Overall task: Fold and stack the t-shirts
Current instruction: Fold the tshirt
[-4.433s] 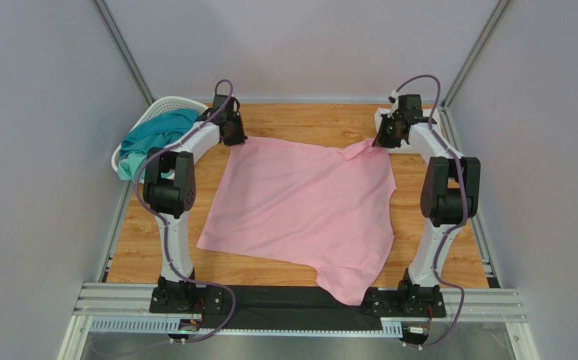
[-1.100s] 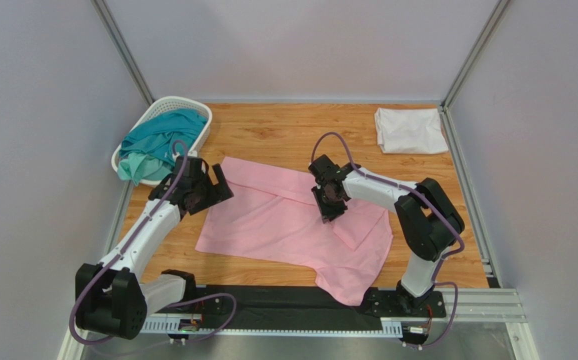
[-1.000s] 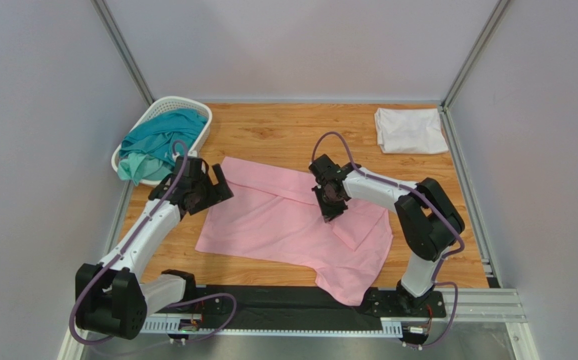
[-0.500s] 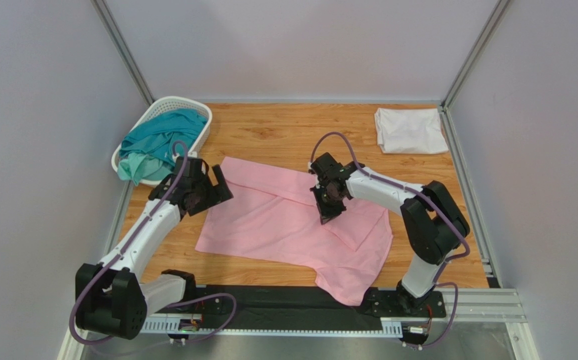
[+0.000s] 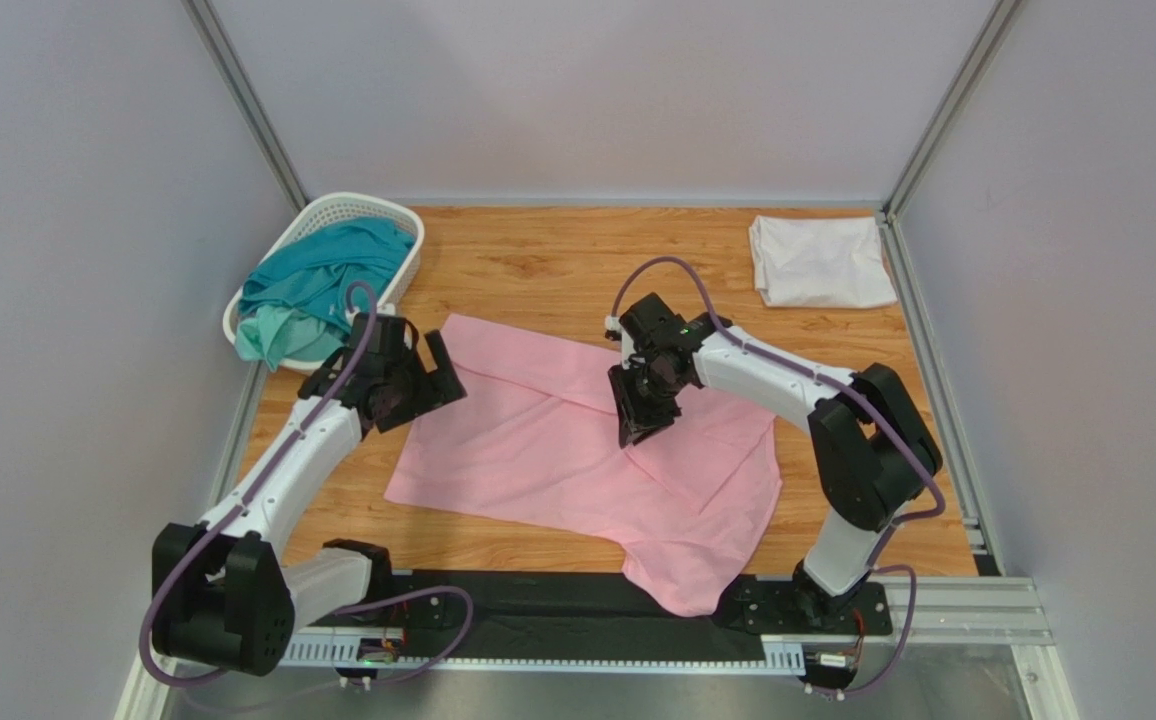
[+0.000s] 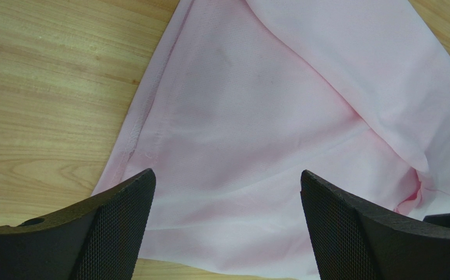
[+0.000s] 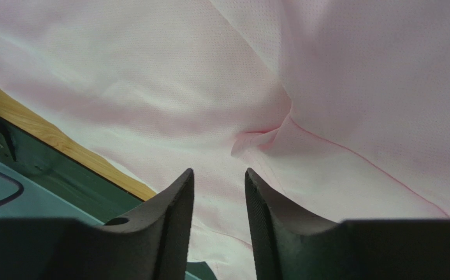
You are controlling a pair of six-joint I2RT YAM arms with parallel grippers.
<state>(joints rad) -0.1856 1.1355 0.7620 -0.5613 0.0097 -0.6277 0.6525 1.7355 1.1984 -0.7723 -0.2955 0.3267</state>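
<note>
The light pink t-shirt [image 5: 539, 450] lies on the wooden table [image 5: 539, 270], its far edge folded toward the front. My left gripper [image 5: 440, 378] hovers over the shirt's left edge, wide open, with pink cloth [image 6: 268, 116] under the empty gap [image 6: 227, 192]. Over the middle of the shirt hangs my right gripper [image 5: 631, 426]. Its jaws stand narrowly apart [image 7: 218, 181] with nothing between them, above a small pinched crease in the cloth [image 7: 256, 137]. A folded white t-shirt [image 5: 822, 258] rests at the back right. A teal t-shirt [image 5: 314, 278] is bunched in the basket.
The white lattice basket [image 5: 347, 203] stands at the back left corner. Metal frame posts and grey walls enclose the table. The dark base rail [image 5: 569, 600] runs along the near edge, and the pink shirt's lower sleeve hangs over it.
My right gripper has parted its jaws off the pink cloth and shifted down and left. The shirt's near part has settled a little. The left arm has moved toward the front.
</note>
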